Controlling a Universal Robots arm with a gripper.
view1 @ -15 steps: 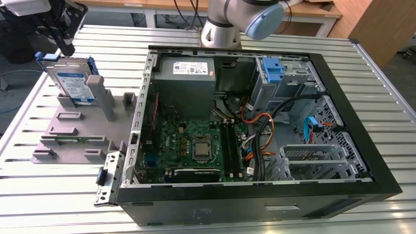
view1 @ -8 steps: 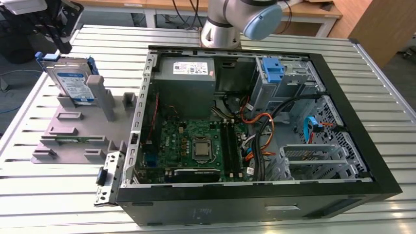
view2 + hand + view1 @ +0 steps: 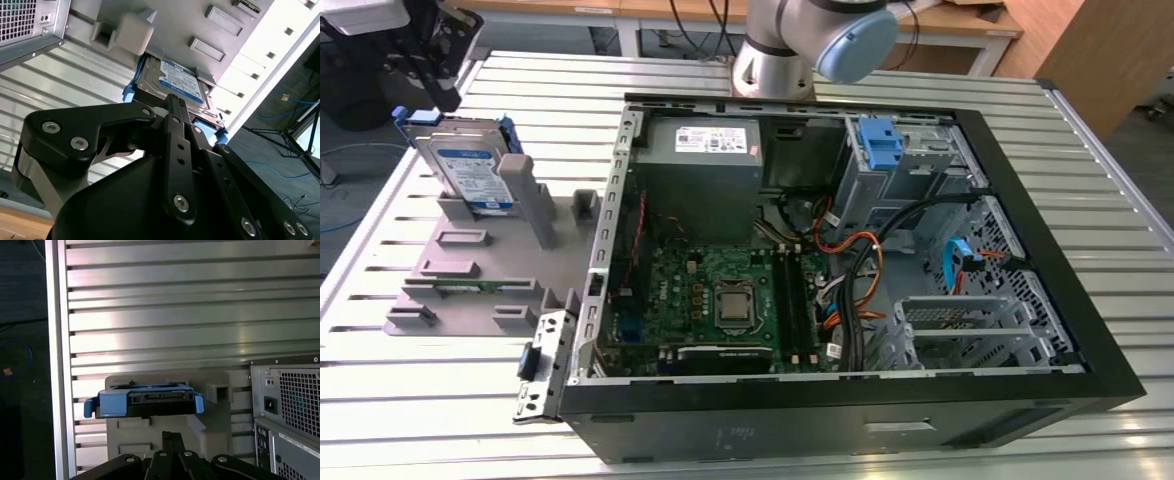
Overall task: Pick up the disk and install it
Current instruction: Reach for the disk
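The disk (image 3: 470, 170) is a silver drive with a white-and-blue label in a blue carrier. It stands on edge in the grey stand (image 3: 480, 270) at the exterior view's left, beside the open computer case (image 3: 854, 400). My gripper (image 3: 443, 98) hangs just above the disk's top edge, clear of it. In both wrist views the black fingers sit pressed together with nothing between them. The second wrist view has the gripper (image 3: 172, 100) over the disk's label (image 3: 175, 80). In the first wrist view the gripper (image 3: 172, 436) points at the disk's blue end (image 3: 145, 400).
The case lies open on the slatted metal table (image 3: 400, 420), with a grey power-supply box (image 3: 700, 150) and a blue-fronted drive bay (image 3: 883, 145) at its far end. The arm's base (image 3: 787, 50) stands behind the case. The stand's upright posts (image 3: 534, 200) flank the disk.
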